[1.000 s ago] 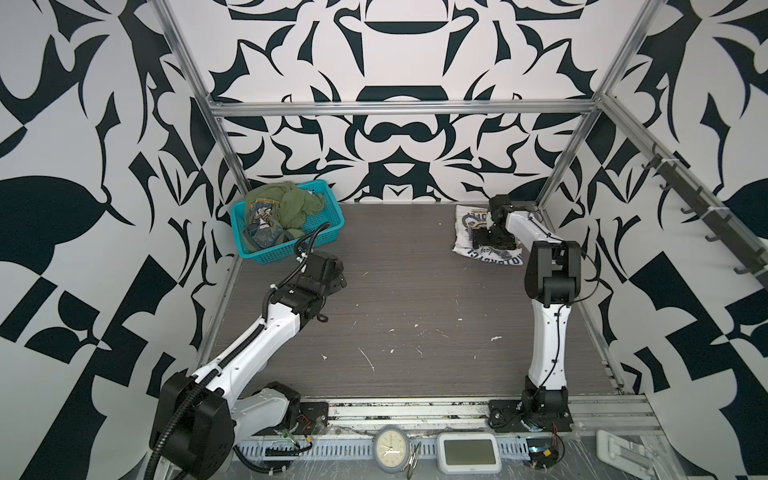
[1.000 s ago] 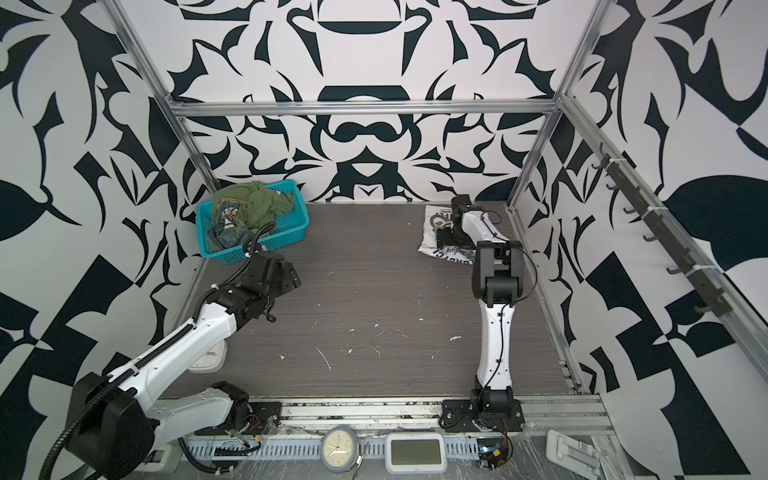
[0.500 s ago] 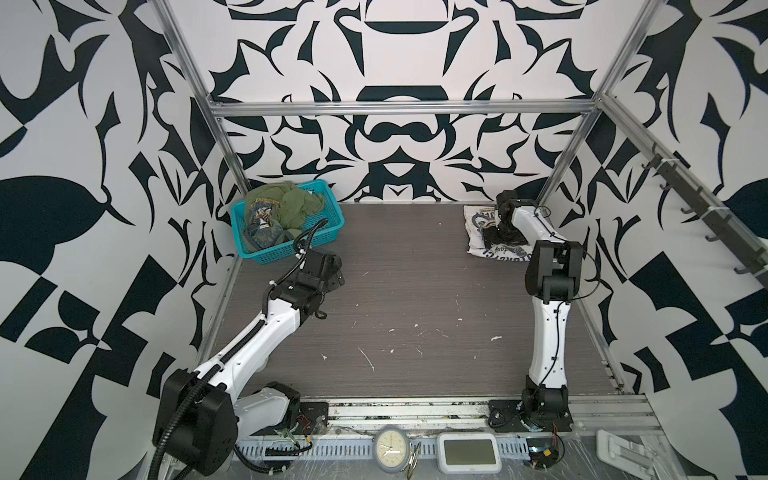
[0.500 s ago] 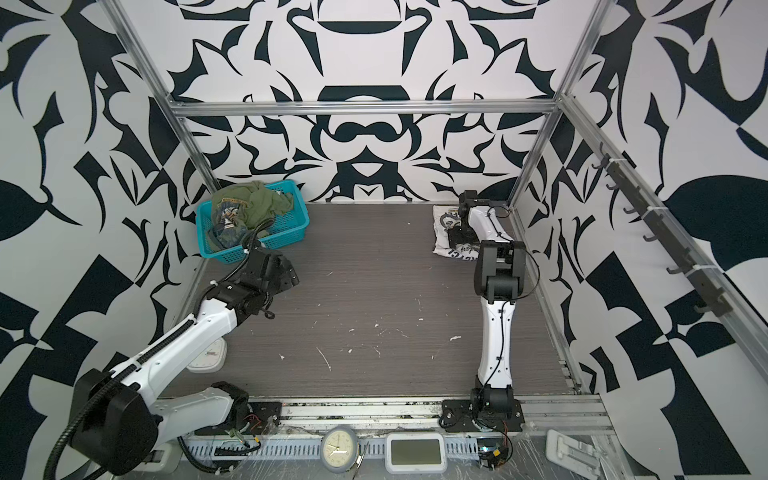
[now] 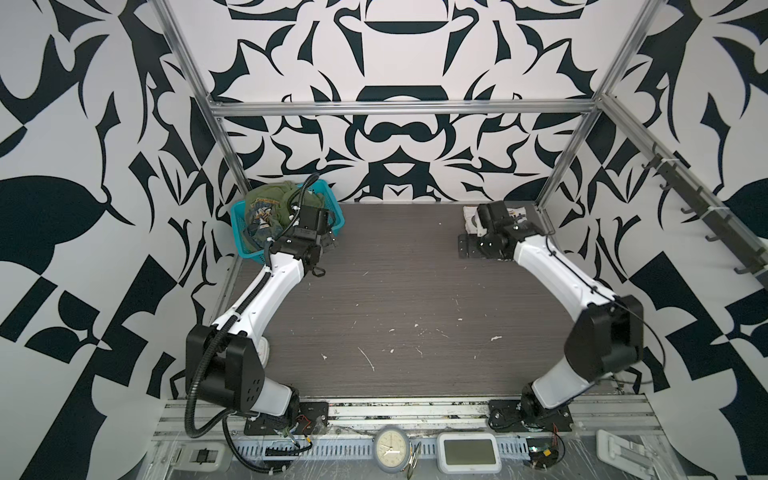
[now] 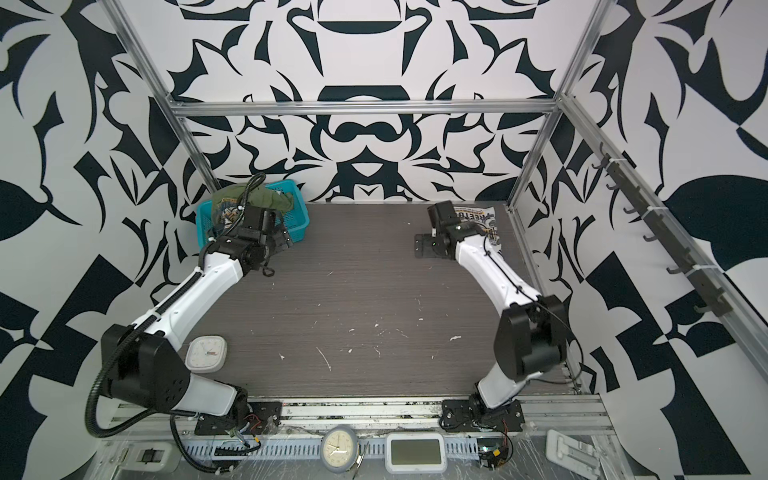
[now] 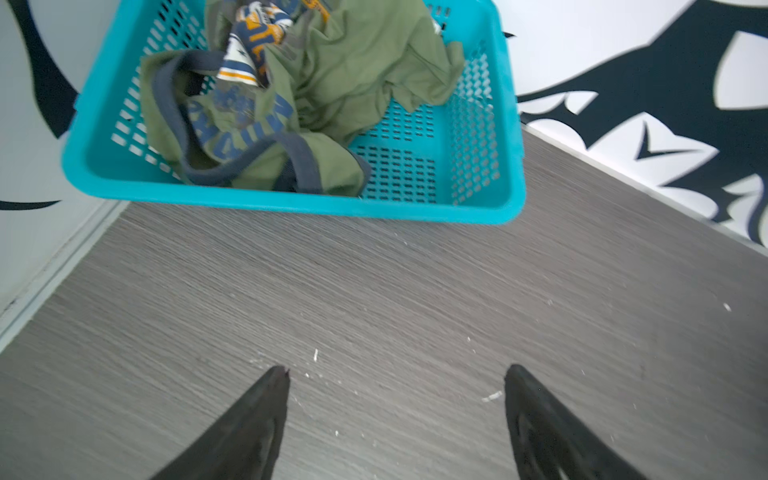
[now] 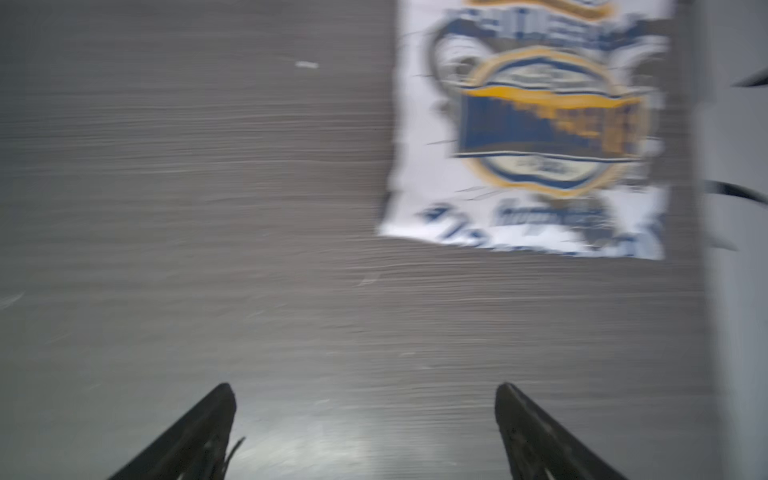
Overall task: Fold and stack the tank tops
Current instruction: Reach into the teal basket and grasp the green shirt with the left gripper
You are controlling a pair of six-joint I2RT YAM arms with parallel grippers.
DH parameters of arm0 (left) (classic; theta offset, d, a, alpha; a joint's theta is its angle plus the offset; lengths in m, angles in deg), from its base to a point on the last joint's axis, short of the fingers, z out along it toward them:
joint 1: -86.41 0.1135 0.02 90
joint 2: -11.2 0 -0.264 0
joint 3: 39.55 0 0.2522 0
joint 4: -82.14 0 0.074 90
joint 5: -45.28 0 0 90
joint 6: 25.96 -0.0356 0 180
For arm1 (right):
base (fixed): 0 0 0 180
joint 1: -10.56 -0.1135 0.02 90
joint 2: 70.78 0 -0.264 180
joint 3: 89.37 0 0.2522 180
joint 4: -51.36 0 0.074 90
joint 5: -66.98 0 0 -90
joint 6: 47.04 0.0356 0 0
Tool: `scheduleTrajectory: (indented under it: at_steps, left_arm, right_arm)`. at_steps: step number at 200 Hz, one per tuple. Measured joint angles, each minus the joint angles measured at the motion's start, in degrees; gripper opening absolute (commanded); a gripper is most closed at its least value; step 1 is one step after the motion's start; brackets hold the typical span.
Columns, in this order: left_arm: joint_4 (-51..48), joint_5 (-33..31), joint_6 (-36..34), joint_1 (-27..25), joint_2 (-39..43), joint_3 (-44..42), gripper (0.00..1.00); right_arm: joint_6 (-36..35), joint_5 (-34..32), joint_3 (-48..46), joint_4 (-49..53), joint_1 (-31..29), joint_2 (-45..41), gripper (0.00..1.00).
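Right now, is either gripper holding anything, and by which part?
Nothing is held. The left gripper is open, short of the basket with the olive green tank top. The right gripper is open, clear of the folded white tank top.

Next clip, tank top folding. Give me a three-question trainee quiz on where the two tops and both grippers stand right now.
1. True or false: the olive green tank top lies crumpled in the teal basket.
2. The white tank top is: A) lying folded on the table near its far right corner; B) spread open across the table's middle; C) in the basket.
3. Fill in: the left gripper and right gripper both have jaws ___ and hold nothing.
Key: 1 true; 2 A; 3 open.
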Motion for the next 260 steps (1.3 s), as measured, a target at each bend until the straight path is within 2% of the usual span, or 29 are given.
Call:
scheduleTrajectory:
  at_steps: [42, 74, 164, 183, 208, 236, 260]
  left_arm:
    - [-3.8, 0.8, 0.3, 7.8, -8.3, 10.5, 0.89]
    - [-7.2, 1.3, 0.6, 13.5, -16.9, 18.3, 0.89]
    - [-14.5, 4.3, -1.4, 20.5, -38.9, 38.2, 0.86]
    - [-15.9, 5.4, -2.3, 21.2, -43.6, 43.2, 0.7]
    - [-18.3, 6.8, -2.8, 22.0, -49.9, 50.1, 0.62]
    - [-20.9, 8.5, -2.8, 22.7, -55.7, 55.9, 0.46]
    - [-22.0, 9.5, -2.3, 22.9, -56.6, 56.4, 0.23]
  right_arm:
    - [5.7, 3.6, -21.0, -10.7, 0.6, -12.7, 1.0]
    - [7.4, 6.3, -31.5, -20.0, 0.9, -15.8, 1.0]
    - [8.7, 9.0, -34.7, -30.5, 0.8, -15.0, 1.0]
    - [8.7, 9.3, -34.8, -31.0, 0.8, -14.6, 1.0]
    - [8.7, 9.5, -34.8, -31.3, 0.8, -13.4, 1.0]
    - [8.7, 9.5, -34.8, -31.3, 0.8, -13.0, 1.0]
    - [8.7, 9.5, -34.9, -31.4, 0.8, -13.0, 1.0]
